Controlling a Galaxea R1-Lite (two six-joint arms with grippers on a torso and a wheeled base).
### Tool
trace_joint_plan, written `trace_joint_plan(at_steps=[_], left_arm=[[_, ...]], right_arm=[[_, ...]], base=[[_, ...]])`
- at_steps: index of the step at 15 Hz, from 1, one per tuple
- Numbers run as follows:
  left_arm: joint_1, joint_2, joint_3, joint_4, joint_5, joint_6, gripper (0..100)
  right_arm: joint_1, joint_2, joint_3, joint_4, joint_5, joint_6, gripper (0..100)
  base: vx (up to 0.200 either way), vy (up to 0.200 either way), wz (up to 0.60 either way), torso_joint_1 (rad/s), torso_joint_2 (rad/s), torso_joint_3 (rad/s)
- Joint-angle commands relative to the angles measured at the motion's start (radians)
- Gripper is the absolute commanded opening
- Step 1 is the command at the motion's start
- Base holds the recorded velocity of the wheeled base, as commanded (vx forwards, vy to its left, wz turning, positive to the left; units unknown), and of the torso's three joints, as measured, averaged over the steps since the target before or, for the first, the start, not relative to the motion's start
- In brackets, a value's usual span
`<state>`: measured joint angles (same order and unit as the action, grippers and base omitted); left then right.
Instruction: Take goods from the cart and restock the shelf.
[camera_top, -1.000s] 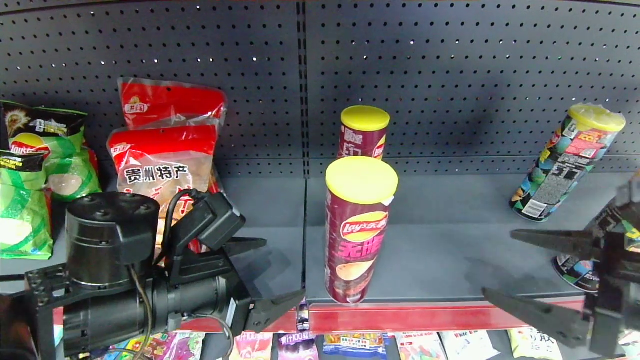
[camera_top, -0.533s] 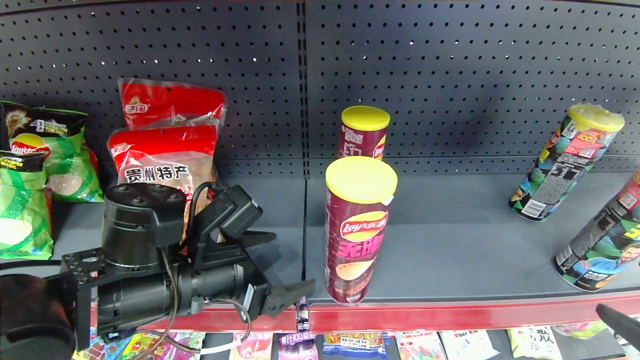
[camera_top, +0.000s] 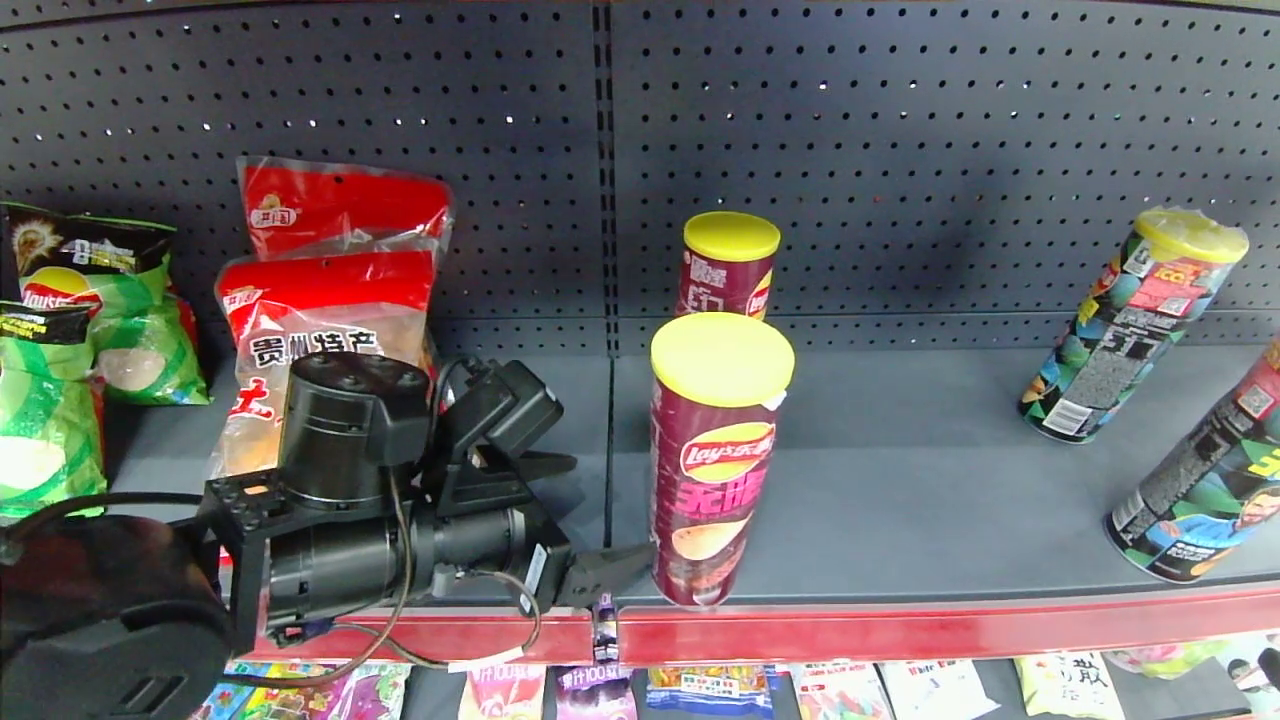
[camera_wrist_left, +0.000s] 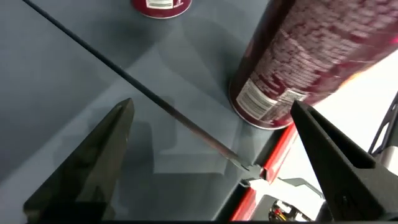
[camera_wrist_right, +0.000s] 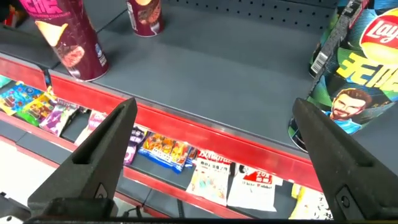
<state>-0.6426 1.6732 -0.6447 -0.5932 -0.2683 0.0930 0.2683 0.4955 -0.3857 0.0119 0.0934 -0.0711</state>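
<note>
Maroon can (camera_top: 715, 470) stands at shelf (camera_top: 900, 500) front edge; left gripper (camera_top: 605, 510), jaws spread, has advanced just beside it. Right gripper (camera_wrist_right: 214, 109), jaws spread, empty, has withdrawn: patterned can (camera_top: 1200, 490) now restocked near right edge.

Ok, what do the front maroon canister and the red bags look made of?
Tall maroon cylindrical canister: likely printed paperboard, rigid straight wall, slight sheen; yellow lid looks matte plastic. Red-topped snack bags: thin glossy plastic film, crinkled with glints.

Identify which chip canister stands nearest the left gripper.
The front maroon yellow-lidded canister at the shelf's red lip, beside the left gripper; others stand behind or far right.
</note>
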Motion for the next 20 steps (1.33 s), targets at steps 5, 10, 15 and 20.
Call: trace_joint_plan(at_steps=[5,10,15,20], left_arm=[[0.009,0.03,-0.006,0.001,0.003,0.002,100],[0.012,0.043,-0.043,0.001,0.003,0.001,100],[0.007,0.076,-0.079,0.0,0.003,0.002,100],[0.009,0.072,-0.066,0.0,0.004,0.002,100]], right_arm=[[0.0,0.005,0.002,0.002,0.0,0.001,100],[0.0,0.005,0.002,0.003,0.0,0.001,100],[0.0,0.003,0.002,0.003,0.0,0.002,100],[0.0,0.008,0.002,0.003,0.0,0.011,100]], base=[[0.0,0.0,0.0,0.0,0.0,0.0],[0.0,0.0,0.0,0.0,0.0,0.0],[0.0,0.0,0.0,0.0,0.0,0.0],[0.0,0.0,0.0,0.0,0.0,0.0]])
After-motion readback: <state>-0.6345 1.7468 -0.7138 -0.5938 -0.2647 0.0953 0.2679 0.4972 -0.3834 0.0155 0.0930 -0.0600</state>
